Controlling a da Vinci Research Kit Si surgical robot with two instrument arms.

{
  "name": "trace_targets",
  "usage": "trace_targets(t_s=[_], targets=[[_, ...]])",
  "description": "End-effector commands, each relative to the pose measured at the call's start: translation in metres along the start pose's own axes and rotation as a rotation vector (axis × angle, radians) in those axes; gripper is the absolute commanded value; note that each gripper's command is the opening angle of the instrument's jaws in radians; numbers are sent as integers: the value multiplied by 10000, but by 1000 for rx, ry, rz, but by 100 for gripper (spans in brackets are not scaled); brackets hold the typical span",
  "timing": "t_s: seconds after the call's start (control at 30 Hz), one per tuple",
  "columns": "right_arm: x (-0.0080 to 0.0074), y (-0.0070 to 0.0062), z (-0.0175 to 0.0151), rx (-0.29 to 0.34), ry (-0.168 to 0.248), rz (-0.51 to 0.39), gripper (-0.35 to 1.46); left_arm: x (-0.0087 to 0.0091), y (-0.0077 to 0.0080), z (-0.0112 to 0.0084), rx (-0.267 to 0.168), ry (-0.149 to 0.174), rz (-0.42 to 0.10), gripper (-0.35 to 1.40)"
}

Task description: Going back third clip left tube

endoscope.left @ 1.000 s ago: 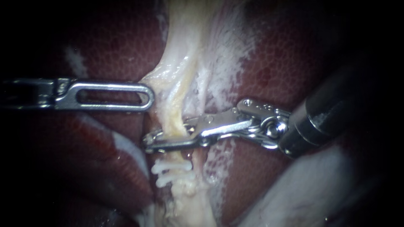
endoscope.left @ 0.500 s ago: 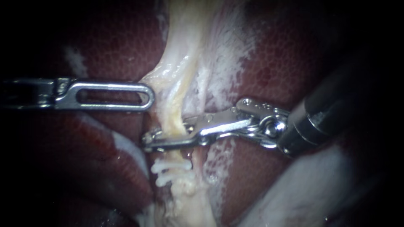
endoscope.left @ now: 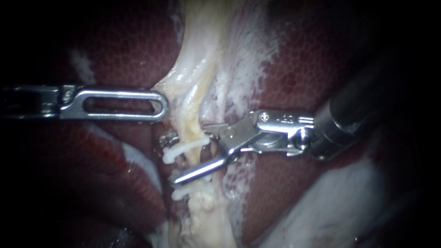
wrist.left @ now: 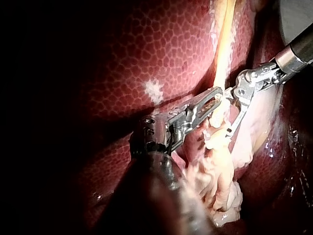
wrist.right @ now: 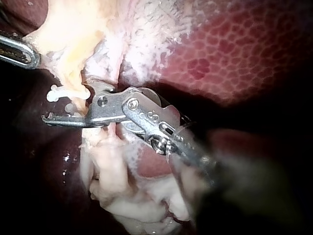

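Endoscope view: the right instrument [endoscope.left: 172, 158], jaws wide, straddles a white clip [endoscope.left: 181, 152] seated across the tube [endoscope.left: 193, 119]; the left instrument [endoscope.left: 158, 103] grips tissue [endoscope.left: 172, 89] beside it. Left wrist view: the right jaws gape either side of the tube. Right wrist view: the clip lies just beside one jaw, so backing off seems in hand, needing a straight, snag-free retreat.

My slotted steel left instrument [endoscope.left: 158, 104] lies left of the pale upright tube [endoscope.left: 193, 115], tip against it. My steel right instrument [endoscope.left: 173, 158] enters from the right, open jaws around the tube. White plastic clip [endoscope.left: 183, 149] on the tube between them, lower white clip [endoscope.left: 183, 193] beneath.
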Motion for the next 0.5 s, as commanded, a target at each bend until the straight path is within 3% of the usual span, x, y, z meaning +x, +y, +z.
trace_targets(t_s=[0.03,0.5], targets=[[1,-1,-4,-5,0,0,60,0,0,-1,1,0,0,-35],[-1,-26,-75,-41,-1,13,60,0,1,-2,2,1,1,-35]])
